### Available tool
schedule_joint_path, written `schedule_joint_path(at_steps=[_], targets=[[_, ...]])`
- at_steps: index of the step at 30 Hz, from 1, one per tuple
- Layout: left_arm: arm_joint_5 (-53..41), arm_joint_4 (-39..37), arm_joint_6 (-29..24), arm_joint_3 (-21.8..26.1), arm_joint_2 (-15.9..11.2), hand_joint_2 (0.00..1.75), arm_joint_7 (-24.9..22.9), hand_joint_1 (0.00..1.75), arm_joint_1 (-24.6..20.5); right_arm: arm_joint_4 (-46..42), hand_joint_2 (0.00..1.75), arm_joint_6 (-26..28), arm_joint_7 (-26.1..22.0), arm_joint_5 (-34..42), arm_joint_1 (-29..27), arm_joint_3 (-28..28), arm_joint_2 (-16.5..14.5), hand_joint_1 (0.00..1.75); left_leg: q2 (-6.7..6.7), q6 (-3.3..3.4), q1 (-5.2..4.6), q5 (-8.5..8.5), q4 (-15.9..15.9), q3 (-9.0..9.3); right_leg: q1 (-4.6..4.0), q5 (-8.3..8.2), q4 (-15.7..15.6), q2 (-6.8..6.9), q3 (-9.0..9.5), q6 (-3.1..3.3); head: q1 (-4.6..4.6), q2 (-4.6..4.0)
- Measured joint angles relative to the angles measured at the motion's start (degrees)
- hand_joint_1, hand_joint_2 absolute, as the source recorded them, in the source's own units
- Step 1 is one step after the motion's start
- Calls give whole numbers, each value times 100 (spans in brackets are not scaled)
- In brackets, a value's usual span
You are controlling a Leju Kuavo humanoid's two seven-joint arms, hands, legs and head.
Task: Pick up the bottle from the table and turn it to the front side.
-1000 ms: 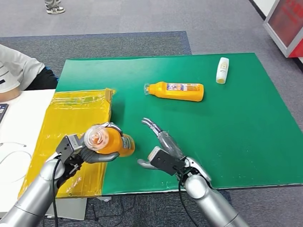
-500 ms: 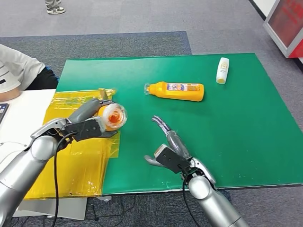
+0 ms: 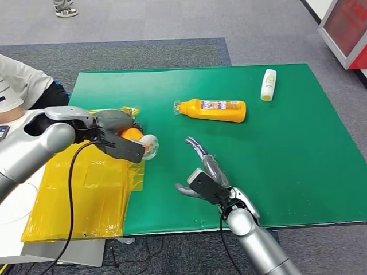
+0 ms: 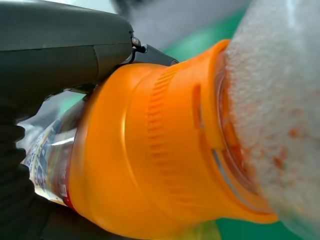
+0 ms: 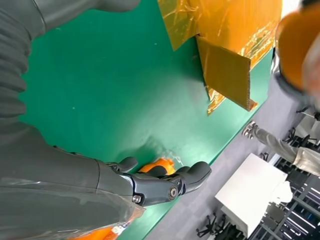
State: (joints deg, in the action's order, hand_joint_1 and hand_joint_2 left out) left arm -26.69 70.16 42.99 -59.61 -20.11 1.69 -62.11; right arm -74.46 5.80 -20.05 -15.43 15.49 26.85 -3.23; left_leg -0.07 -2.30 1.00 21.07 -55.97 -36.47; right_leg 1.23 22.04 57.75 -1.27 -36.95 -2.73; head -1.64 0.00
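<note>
Your left hand (image 3: 113, 137) grasps the orange plastic bottle with the clear cap (image 3: 139, 139) at left of centre, above the yellow sheet (image 3: 82, 195). It looks rigid, smooth and probably slippery, so grip the body, not the cap. Your right hand (image 3: 207, 179) is released, fingers apart

Super close shot here: the orange bottle (image 4: 158, 150) takes up most of the frame, held in the left hand (image 4: 49, 55), with a dark finger (image 4: 68, 42) lying along its side. You can see the ribbed shoulder of the bottle and a strip of printed label (image 4: 49, 160) tucked in by the palm. At the cap end there's a pale, frothy-looking blur (image 4: 279, 100), probably a clear cap, but it's too out of focus to be sure. Bits of green worktop (image 4: 196, 37) peek out behind.
</note>
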Motion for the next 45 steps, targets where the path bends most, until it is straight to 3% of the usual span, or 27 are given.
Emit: schedule_joint_path(at_steps=[5,9,12,16,20,24,28,38,45], targets=[[2259,-46,980,-961,-193,175,-163,175,-852,188,175,25,-36,185,228,80,-49,0,-1,1,0,0,0,-9,0,1,-1,1,-2,-1,-2,-1],[4289,-17,1324,-1677,-461,175,-595,175,-1417,256,175,29,-50,409,415,287,-55,0,5,0,0,1,0,-10,0,0,-1,-7,-7,-1,-1,0],[4761,12,1421,-2046,-676,175,-733,175,-1642,274,175,35,-49,478,509,413,-55,0,5,-1,1,0,1,-7,-1,1,1,-6,-7,1,0,0],[4719,7,1318,-2311,-855,175,-865,175,-1721,295,175,102,-47,541,571,512,-55,0,3,-2,3,-4,1,-8,-3,1,4,-4,-7,1,-1,0],[3536,-233,908,-2494,-853,175,-617,175,-1668,308,175,249,-11,581,617,577,-55,0,1,3,1,-7,1,-8,-1,-1,2,-1,-4,-1,-1,0],[2536,-687,448,-2624,-650,175,-339,175,-1474,334,175,366,-2,519,631,587,-55,0,1,5,-1,-7,-1,-9,1,-3,-1,-1,-3,-4,-1,0],[2190,-1153,109,-2685,-417,175,-119,175,-1241,355,175,469,-7,445,636,568,-55,0,0,5,-1,-7,-1,-11,1,-3,-2,0,-4,-5,-1,0],[2017,-1830,-330,-2741,-35,175,36,175,-868,281,175,640,-50,430,571,394,-53,0,1,5,0,-6,-1,-14,1,-3,-2,-1,-11,-4,-1,0],[2235,-2575,-709,-2509,284,175,257,174,-479,-42,175,709,-42,399,324,299,-44,0,1,6,0,-6,-1,-15,1,-3,-3,0,-12,-4,-2,0]])
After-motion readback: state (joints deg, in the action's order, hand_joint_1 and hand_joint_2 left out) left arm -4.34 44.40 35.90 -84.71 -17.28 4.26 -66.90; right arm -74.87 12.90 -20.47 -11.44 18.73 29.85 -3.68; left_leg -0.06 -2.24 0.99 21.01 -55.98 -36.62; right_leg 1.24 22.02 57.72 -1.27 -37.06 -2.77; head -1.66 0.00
